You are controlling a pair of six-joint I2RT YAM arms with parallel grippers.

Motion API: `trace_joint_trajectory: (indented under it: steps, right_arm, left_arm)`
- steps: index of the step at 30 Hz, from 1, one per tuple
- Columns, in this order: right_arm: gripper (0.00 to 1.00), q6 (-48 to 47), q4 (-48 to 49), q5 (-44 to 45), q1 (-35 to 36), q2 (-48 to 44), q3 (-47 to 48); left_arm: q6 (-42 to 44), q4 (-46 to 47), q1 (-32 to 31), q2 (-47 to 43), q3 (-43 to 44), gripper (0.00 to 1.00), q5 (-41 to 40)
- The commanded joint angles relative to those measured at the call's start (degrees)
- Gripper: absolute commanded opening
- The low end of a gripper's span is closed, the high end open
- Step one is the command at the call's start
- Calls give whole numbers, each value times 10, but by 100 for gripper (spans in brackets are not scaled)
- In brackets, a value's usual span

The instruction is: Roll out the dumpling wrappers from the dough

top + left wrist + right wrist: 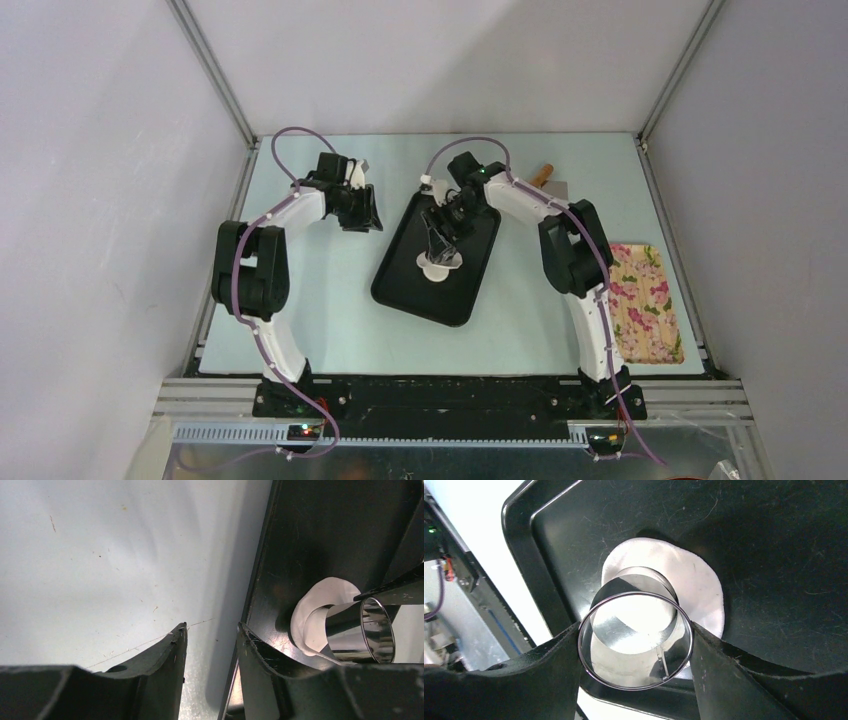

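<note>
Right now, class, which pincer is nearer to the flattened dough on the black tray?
Right. The right pincer holds the steel cup on the dough; the left pincer hangs open over the table, beside the tray.

Pale blue table (320, 320); plain grey walls (430, 60); aluminium corner posts (213, 72); even light.

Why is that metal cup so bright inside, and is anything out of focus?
Right wrist view: the metal cup mirrors the light, so glare whitens its inside; the dough is sharp. Left wrist view: the near fingers look soft, and the tray shades the table.
</note>
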Motion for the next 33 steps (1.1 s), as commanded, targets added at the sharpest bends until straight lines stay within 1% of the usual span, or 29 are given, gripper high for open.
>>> trace_joint_trajectory:
  steps: [1, 5, 15, 20, 24, 26, 27, 29, 30, 31, 32, 33]
  right_arm:
    - [0, 17, -29, -81, -12, 17, 32]
    - [0, 22, -33, -107, -18, 26, 42]
    - [0, 56, -33, -235, -38, 64, 84]
    - [0, 82, -32, -305, -54, 96, 133]
    - [0, 112, -23, -338, -64, 116, 166]
    - [0, 112, -35, -329, -67, 121, 179]
    - [0, 97, -43, -321, -67, 118, 182]
    - [0, 57, -72, -251, -67, 101, 178]
    - [0, 47, -80, -230, -68, 91, 159]
    - [0, 28, -78, -186, -68, 67, 127]
    - [0, 14, -66, -162, -67, 52, 108]
    - [1, 10, -57, -115, -67, 22, 68]
  left_arm:
    - [-1, 6, 4, -25, -5, 47, 4]
    - [-1, 5, 4, -24, -5, 47, 3]
    - [-1, 6, 4, -23, -4, 47, 2]
    - [-1, 5, 3, -20, -4, 47, 1]
    - [-1, 6, 4, -20, -3, 47, -1]
    - [0, 6, 4, -19, -4, 47, -2]
    - [1, 6, 4, -20, -4, 47, -3]
    - [2, 6, 5, -23, -6, 47, -4]
    - [2, 6, 4, -23, -7, 47, -4]
    - [2, 5, 4, -24, -7, 47, -3]
    - [2, 5, 4, -24, -7, 47, -3]
    - [2, 6, 5, -23, -6, 47, -2]
